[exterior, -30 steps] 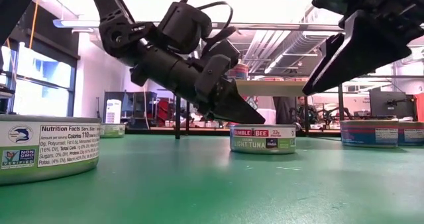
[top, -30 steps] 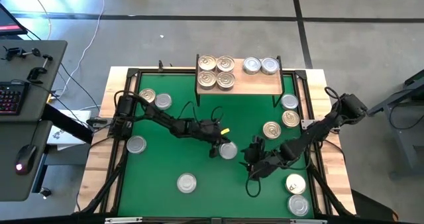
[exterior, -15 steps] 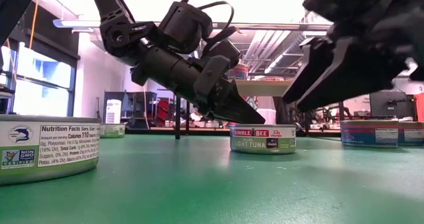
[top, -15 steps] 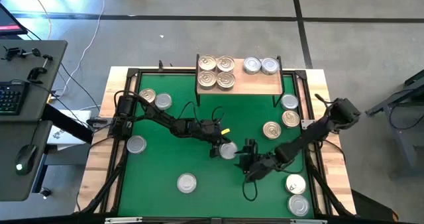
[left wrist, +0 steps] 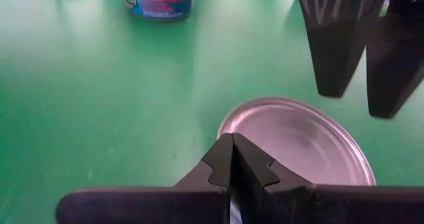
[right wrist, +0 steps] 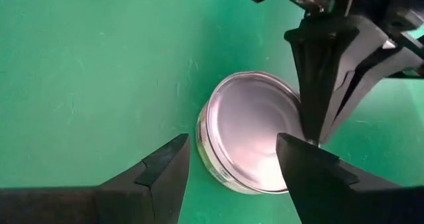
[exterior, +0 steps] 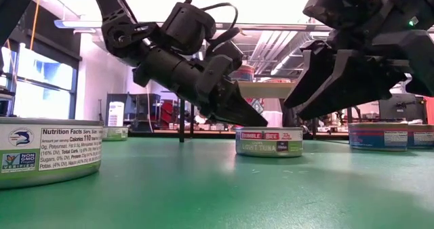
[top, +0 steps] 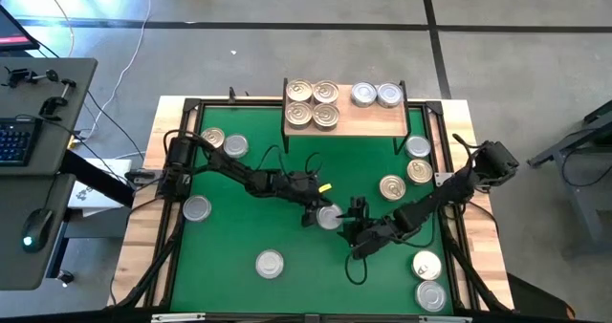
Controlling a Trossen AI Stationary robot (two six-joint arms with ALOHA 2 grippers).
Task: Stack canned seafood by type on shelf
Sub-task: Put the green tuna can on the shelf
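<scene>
Near the green mat's [top: 229,247] centre, a silver-lidded tuna can [top: 329,217] sits between both grippers. The left gripper [top: 316,211], shut and empty, rests at the can's rim. The right gripper [top: 352,229], open and empty, has moved closer. Risk: its fingers strike the left gripper or push the can aside. The shelf [top: 378,122] stands at the far edge.

Left gripper [top: 319,215] jaws closed; right gripper [top: 349,220] jaws spread, facing it.
</scene>
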